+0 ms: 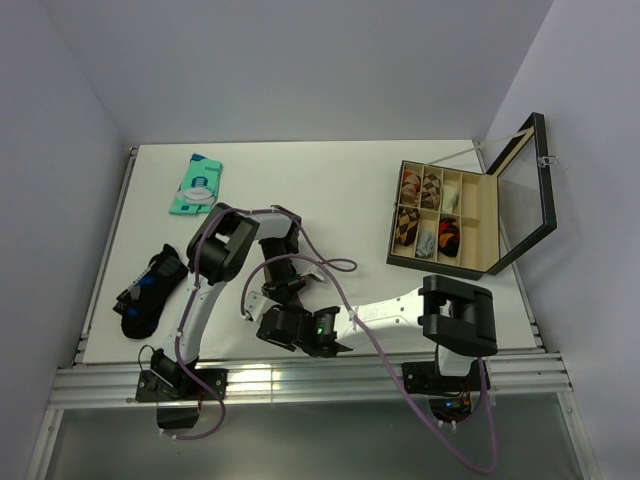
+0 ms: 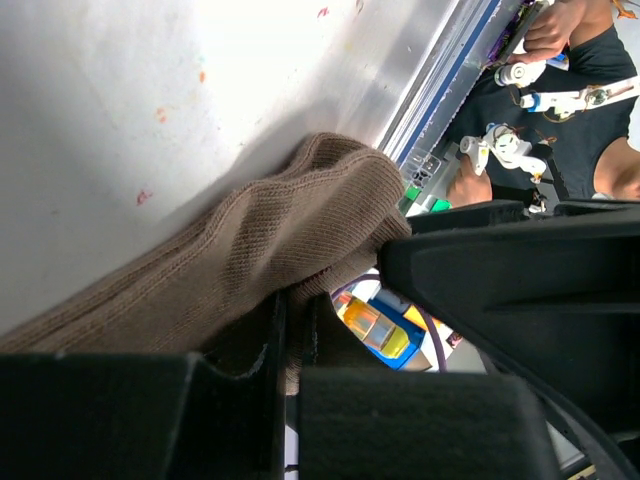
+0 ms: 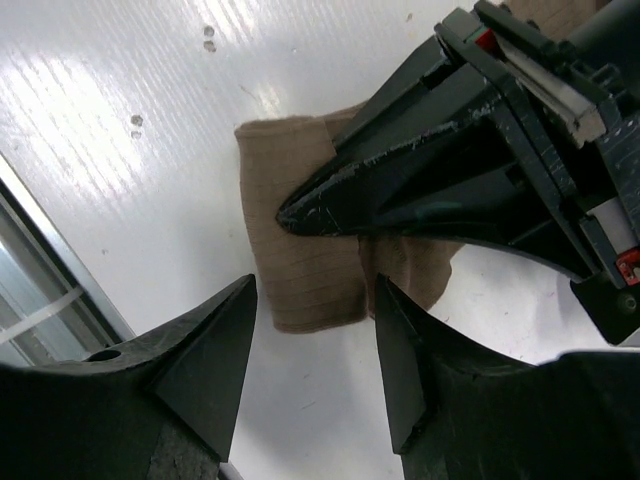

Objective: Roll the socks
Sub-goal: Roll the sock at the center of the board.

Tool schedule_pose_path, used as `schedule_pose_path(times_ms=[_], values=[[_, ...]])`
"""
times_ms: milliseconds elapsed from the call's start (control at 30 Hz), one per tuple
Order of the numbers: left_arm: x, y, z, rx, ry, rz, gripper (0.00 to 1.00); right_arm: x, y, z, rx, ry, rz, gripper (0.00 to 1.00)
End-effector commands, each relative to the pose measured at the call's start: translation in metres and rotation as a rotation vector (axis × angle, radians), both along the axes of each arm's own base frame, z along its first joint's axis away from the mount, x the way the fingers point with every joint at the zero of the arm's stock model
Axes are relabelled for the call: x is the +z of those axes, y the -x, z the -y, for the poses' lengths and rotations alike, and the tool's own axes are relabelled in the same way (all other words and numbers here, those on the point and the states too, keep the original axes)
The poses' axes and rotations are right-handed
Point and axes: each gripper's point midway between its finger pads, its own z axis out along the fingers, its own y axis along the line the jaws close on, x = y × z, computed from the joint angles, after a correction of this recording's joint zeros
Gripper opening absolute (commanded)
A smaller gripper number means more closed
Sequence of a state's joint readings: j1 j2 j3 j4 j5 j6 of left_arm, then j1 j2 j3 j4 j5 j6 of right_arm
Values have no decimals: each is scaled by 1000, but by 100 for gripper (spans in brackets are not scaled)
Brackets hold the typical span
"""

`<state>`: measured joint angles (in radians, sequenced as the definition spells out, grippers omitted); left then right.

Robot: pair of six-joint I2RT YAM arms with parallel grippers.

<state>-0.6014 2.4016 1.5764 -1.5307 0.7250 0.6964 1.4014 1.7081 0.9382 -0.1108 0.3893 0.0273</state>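
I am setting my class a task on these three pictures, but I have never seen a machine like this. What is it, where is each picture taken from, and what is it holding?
Two robot arms are bolted to a white table. The overhead picture shows both, the left arm and the right arm. The other two pictures come from a camera on each wrist. On the table lie a flat teal packet, a dark sock with blue patches and an open black box holding rolled fabric bundles. The left gripper pinches a tan-brown ribbed sock; the right gripper is open above it.
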Motion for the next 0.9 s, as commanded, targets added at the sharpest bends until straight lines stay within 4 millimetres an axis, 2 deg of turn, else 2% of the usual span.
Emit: schedule_pose_path(times_ms=[0, 133, 300, 367, 400, 500, 567, 600, 633, 800, 867], values=[[-44, -20, -13, -122, 35, 168, 6, 9, -6, -19, -5, -27, 48, 58], [-43, -21, -11, -117, 38, 167, 6, 6, -6, -22, -4, -39, 49, 58], [-42, -21, -12, -120, 39, 171, 9, -7, -7, -22, -5, -15, 44, 55], [-41, -21, -12, -119, 44, 174, 9, -11, -10, -21, -11, -8, 39, 50], [-40, -20, -12, -122, 47, 174, 11, -17, -10, -19, -18, 6, 30, 41], [-34, -19, -11, -124, 79, 183, 21, -26, -15, -13, -35, 20, -13, 28], [-32, -18, -12, -133, 87, 187, 25, -30, -14, -11, -28, 18, -42, 24], [-32, -16, -14, -136, 90, 184, 27, -31, -15, -9, -33, 16, -62, 15], [-30, -17, -14, -138, 97, 192, 28, -28, -15, -10, -31, 4, -77, 10], [-15, -28, -3, -93, 168, 234, 34, -20, -7, -7, -9, -66, -214, 2], [-6, -37, 1, -59, 200, 259, 38, -18, -11, -3, -19, -81, -241, 0]])
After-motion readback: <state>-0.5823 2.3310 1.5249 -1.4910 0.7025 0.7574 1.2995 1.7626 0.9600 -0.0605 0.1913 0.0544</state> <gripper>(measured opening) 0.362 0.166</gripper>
